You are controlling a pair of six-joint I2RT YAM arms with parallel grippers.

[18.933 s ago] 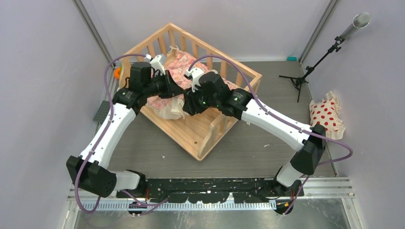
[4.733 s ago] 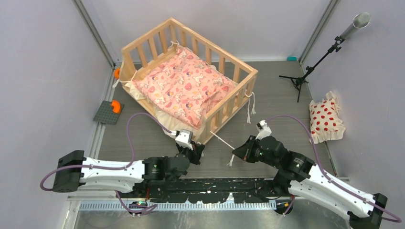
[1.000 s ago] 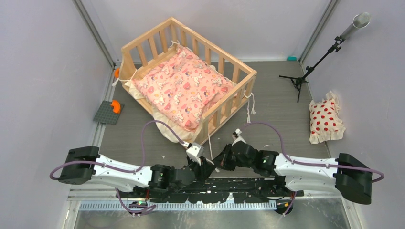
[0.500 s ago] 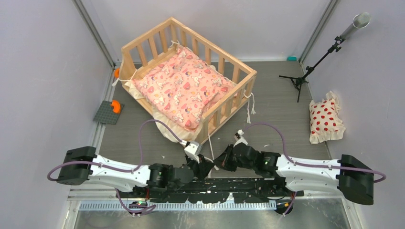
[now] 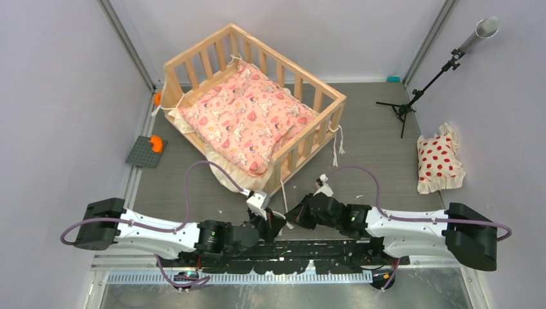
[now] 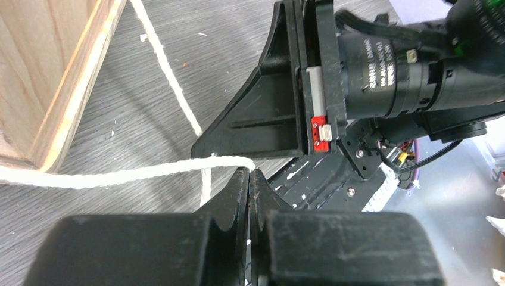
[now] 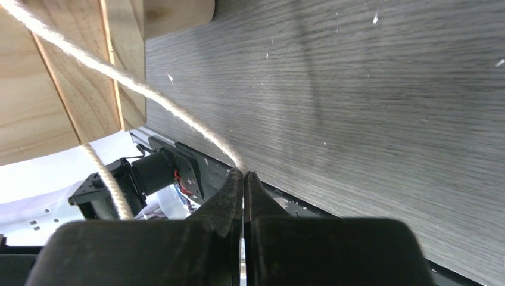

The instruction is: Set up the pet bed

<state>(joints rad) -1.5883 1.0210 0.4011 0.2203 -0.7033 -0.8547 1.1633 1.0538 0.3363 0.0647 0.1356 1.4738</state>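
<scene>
The pet bed (image 5: 310, 137), a light wooden frame with slatted rails, stands at the back middle with the pink cartoon-print cushion (image 5: 248, 119) lying inside it. Both grippers meet low on the table just in front of the bed's near corner. My left gripper (image 6: 250, 173) is shut on the end of a cream tie (image 6: 119, 176) that runs back toward the bed's wood (image 6: 53, 77). My right gripper (image 7: 243, 174) is shut on a second cream tie (image 7: 149, 95), stretched taut from the corner post (image 7: 89, 89). The two fingertips sit close together, left gripper (image 5: 277, 222) and right gripper (image 5: 294, 217).
A white pillow with red dots (image 5: 440, 161) lies at the right wall. A grey plate with an orange piece (image 5: 147, 151) sits at the left. A black stand (image 5: 412, 103) is at the back right. Two more ties (image 5: 336, 145) hang from the bed's right corner.
My left gripper has closed onto the tie end within the last second. Both arms have moved well down and toward the front; the bed and cushion have not moved.
</scene>
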